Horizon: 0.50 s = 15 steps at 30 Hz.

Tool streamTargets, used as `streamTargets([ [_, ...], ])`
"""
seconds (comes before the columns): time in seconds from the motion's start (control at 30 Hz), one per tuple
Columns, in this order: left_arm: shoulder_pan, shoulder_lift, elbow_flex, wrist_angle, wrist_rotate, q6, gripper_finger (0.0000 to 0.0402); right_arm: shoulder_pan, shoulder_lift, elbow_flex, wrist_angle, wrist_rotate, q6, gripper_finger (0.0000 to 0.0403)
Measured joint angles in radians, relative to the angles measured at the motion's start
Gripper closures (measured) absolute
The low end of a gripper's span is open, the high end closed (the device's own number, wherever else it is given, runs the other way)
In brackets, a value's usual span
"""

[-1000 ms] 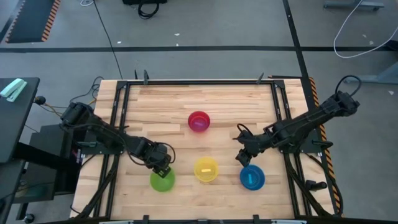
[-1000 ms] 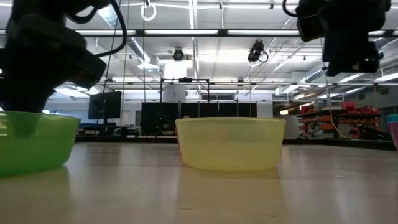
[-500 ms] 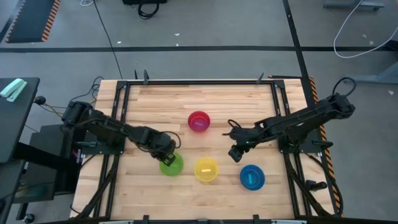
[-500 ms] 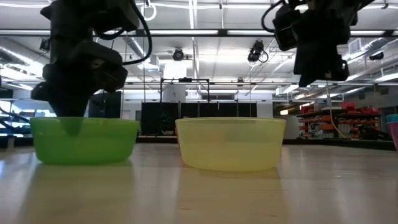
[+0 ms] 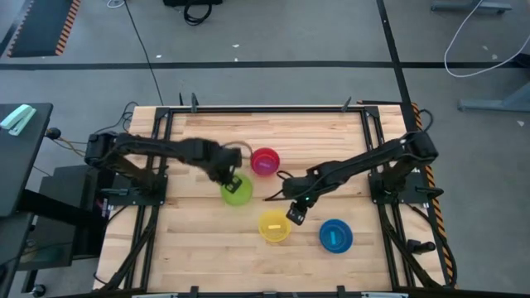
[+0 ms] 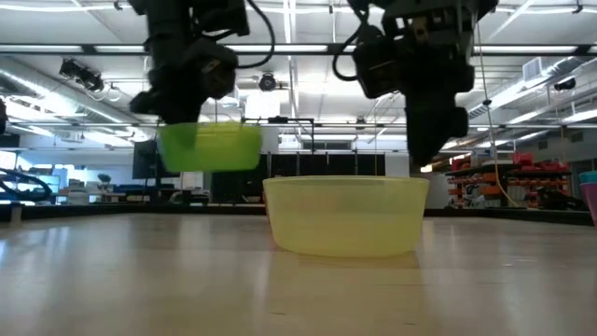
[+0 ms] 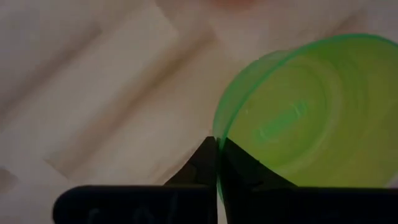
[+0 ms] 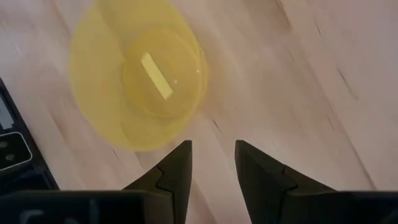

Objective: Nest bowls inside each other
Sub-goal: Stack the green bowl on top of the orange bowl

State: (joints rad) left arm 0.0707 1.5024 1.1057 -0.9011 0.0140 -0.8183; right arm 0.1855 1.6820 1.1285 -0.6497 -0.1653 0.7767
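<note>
High view: the green bowl [image 5: 237, 190] is held by its rim in the closed left end effector [image 5: 231, 180], lifted clear of the tabletop [image 5: 331, 136], probably so that it can be carried over another bowl. It hangs at the centre of the frame, just beside the pink-red bowl [image 5: 265, 161]. The right end effector [image 5: 296, 213] is slightly open and empty, near the yellow bowl [image 5: 274, 225]. The blue bowl [image 5: 335, 236] lies at lower right. Free room is left along the upper edge.
</note>
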Motion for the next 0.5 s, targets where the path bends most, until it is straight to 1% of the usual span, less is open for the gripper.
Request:
streamTargets([
  [0.13, 0.099, 0.000, 0.093, -0.040, -0.016, 0.098, 0.0393, 0.008, 0.040, 0.048, 0.004, -0.001, -0.012, 0.0273],
  [0.27, 0.199, 0.002, 0.155, -0.041, -0.015, 0.176, 0.0393, 0.024, 0.063, 0.072, 0.001, 0.008, -0.011, 0.0273],
  [0.4, 0.284, 0.016, 0.199, -0.041, 0.023, 0.240, 0.0393, 0.036, 0.070, 0.071, -0.025, 0.010, 0.007, 0.0273],
  [0.5, 0.319, 0.054, 0.240, -0.041, 0.056, 0.282, 0.0393, 0.040, 0.069, 0.071, -0.020, 0.012, 0.022, 0.0273],
])
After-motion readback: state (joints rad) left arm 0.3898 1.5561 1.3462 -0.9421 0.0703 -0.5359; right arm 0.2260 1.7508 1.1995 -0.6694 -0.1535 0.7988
